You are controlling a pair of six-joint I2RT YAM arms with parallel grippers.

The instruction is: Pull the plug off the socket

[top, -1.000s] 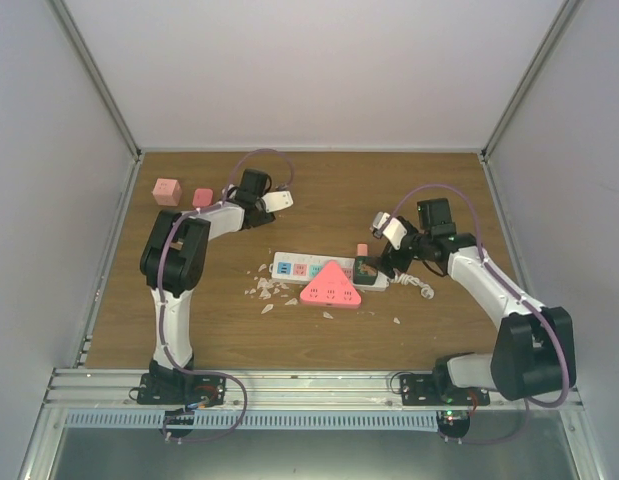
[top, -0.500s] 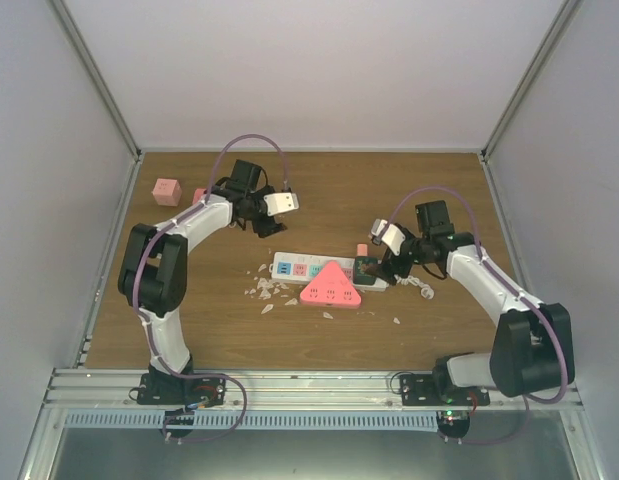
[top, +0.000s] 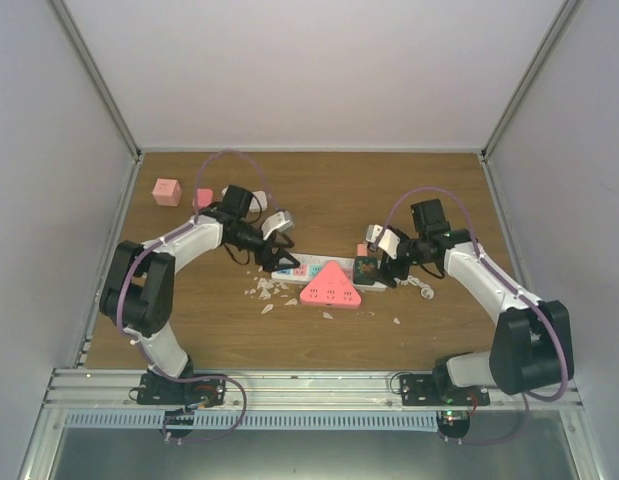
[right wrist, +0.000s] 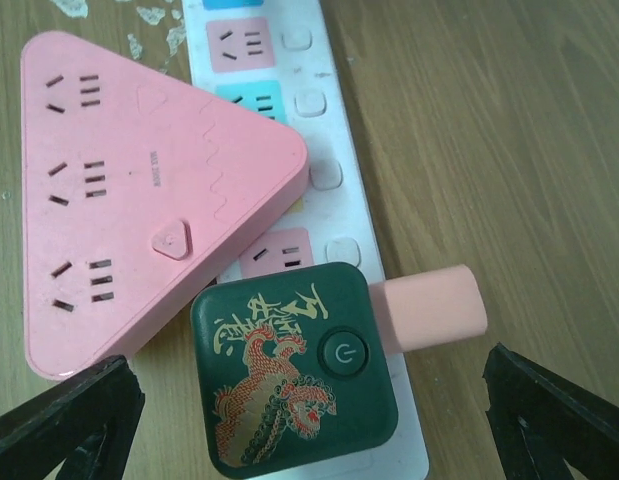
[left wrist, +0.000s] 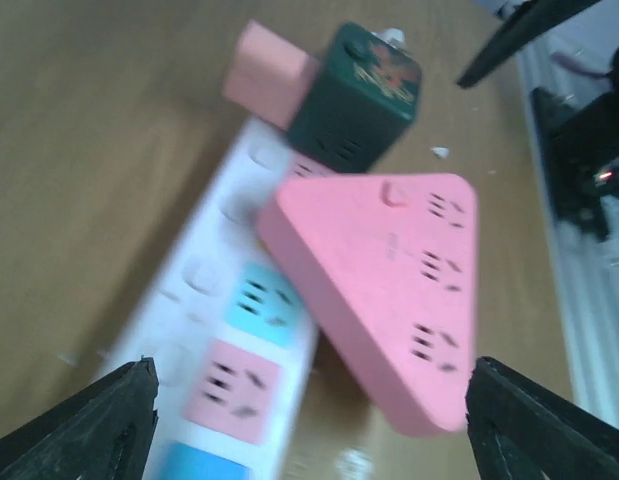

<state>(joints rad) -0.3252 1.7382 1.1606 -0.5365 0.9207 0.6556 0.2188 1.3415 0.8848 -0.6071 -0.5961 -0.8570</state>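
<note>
A: Spotted the power strip (top: 292, 266) flat at mid-frame of the top view, between both arms. Looks light and rigid. Would probably lift with the plug, so pin its bare left end.
B: Got left gripper (left wrist: 309, 420) spread wide over that end, clasping nothing. Same for right gripper (right wrist: 309, 375): spread, straddling the green cube adapter (right wrist: 294, 400).
A: Pinch across its flat sides; seems smooth, maybe slippery. Mind the pink triangular adapter (right wrist: 139, 190) butting against it. Pull up, toward bare tabletop (top: 429, 190) at upper right.

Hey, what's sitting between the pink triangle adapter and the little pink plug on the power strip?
The dark green cube adapter, touching both, seen in the right wrist view.
</note>
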